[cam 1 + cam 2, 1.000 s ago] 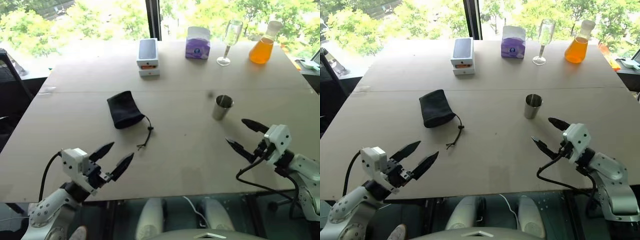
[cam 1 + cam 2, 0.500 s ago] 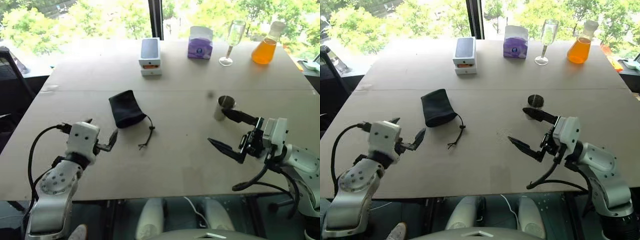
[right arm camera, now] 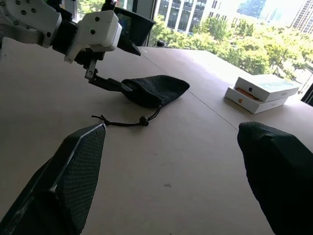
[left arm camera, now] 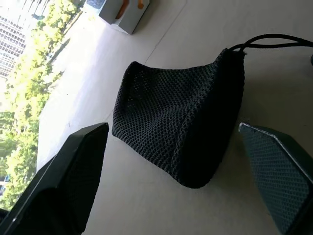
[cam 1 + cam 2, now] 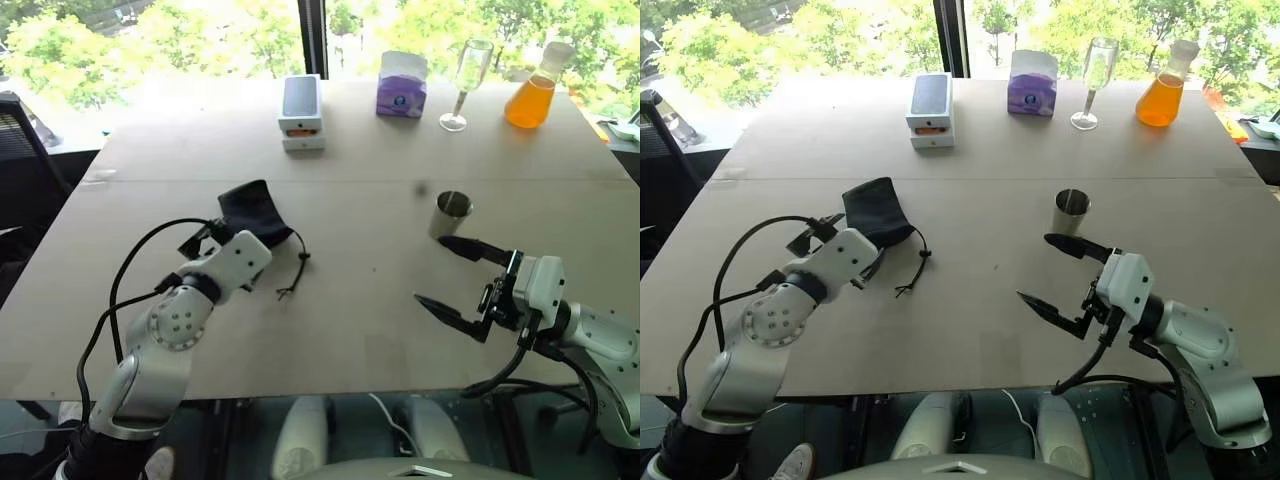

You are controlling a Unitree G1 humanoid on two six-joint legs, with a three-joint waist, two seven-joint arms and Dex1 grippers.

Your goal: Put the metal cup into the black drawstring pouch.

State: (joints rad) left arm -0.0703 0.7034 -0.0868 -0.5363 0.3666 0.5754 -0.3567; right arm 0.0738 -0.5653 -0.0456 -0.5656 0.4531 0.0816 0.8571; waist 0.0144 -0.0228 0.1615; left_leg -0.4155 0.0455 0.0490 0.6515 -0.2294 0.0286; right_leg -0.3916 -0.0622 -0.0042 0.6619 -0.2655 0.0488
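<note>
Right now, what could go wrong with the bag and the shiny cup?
1. The black drawstring pouch lies flat on the table, its mouth not held open. The open left gripper straddles it and might just pinch it shut or shove it along.
2. The metal cup stands upright just past the open right gripper; a finger could bump it and tip it over.
3. The drawstring cord trails loose and could snag on a finger.

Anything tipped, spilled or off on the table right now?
Nothing stands out. The metal cup, wine glass and orange flask stand upright, unspilled; the black drawstring pouch lies flat with its cord trailing loose.
</note>
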